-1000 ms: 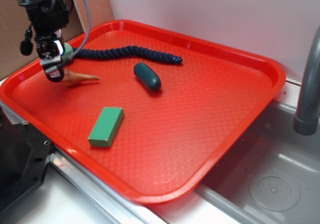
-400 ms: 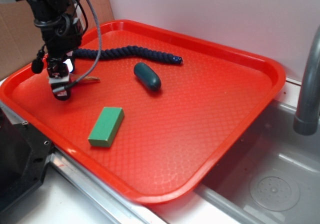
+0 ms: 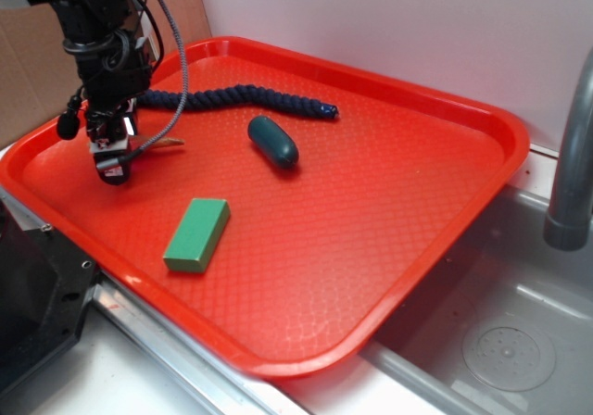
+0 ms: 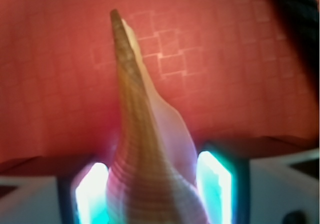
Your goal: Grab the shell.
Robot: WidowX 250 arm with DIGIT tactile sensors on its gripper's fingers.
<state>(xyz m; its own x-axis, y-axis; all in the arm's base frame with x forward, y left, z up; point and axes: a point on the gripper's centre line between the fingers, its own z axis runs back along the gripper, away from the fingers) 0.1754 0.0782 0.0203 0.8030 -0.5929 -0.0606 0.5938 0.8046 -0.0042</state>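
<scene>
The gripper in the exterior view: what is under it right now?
The shell sits between the fingers of the gripper, resting on the red tray. Only its thin tail pokes out in the exterior view; the body is hidden.

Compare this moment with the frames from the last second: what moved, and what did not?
The gripper came down over the shell, from above its body to straddling it, a finger on each side; only the shell's thin tail still shows past the arm. A firm grasp cannot be confirmed. The green block, dark oval object, rope and tray stayed put.
</scene>
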